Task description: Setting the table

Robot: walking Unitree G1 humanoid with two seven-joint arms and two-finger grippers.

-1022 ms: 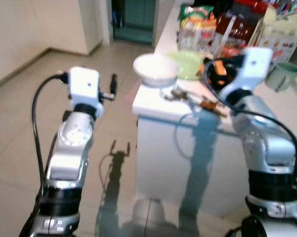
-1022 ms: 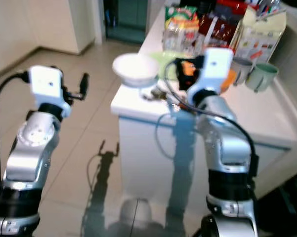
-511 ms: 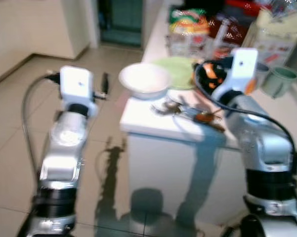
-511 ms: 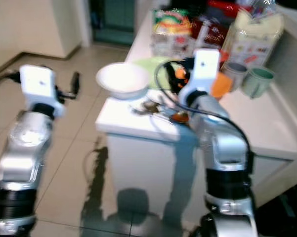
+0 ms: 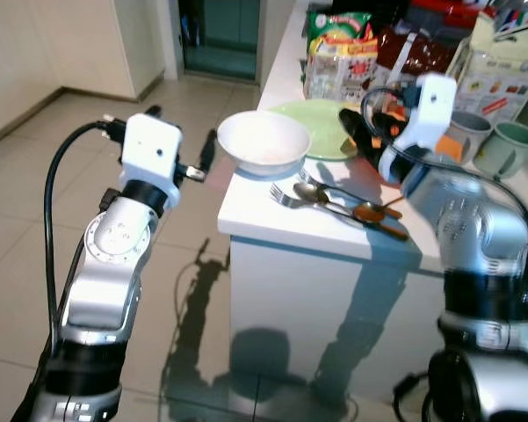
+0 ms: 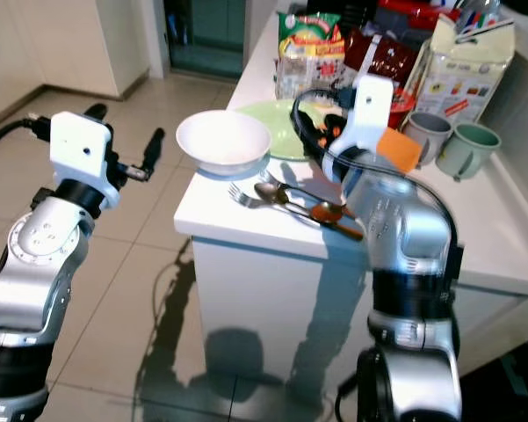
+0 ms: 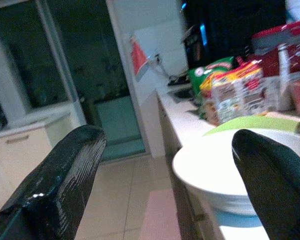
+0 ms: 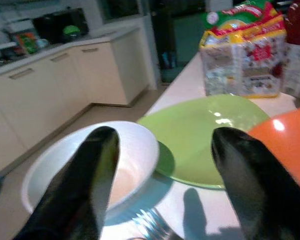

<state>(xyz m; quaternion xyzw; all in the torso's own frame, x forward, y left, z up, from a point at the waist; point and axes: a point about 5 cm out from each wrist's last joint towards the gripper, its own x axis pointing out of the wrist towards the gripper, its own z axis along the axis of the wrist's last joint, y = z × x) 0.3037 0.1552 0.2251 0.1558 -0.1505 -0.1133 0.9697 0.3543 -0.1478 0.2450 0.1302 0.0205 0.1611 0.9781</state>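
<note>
- White bowl [image 5: 264, 142]: we take it as our landmark; it stands at the near corner of the white bench [image 5: 272, 207], its far rim overlapping the edge of the green plate [image 5: 323, 128].
- Fork [image 5: 292, 199], spoon [image 5: 321, 197] and a brown-handled utensil [image 5: 378, 213]: laid on the bench just on our side of the bowl, toward the right arm.
- Left gripper [image 5: 206, 151]: held off the bench edge, just beside the bowl, jaws spread and empty.
- Right gripper [image 5: 358, 130]: over the plate, beside the bowl, jaws spread wide with nothing between them.
- Two mugs [image 6: 461, 146]: well to the right of the bowl; snack packets [image 5: 343, 48] and a carton [image 6: 467, 66]: farther back.
- Change noted: against half a second ago we find the views sharper and shifted; the right wrist now sits nearer the plate, while the bowl and cutlery keep the same places on the bench.
</note>
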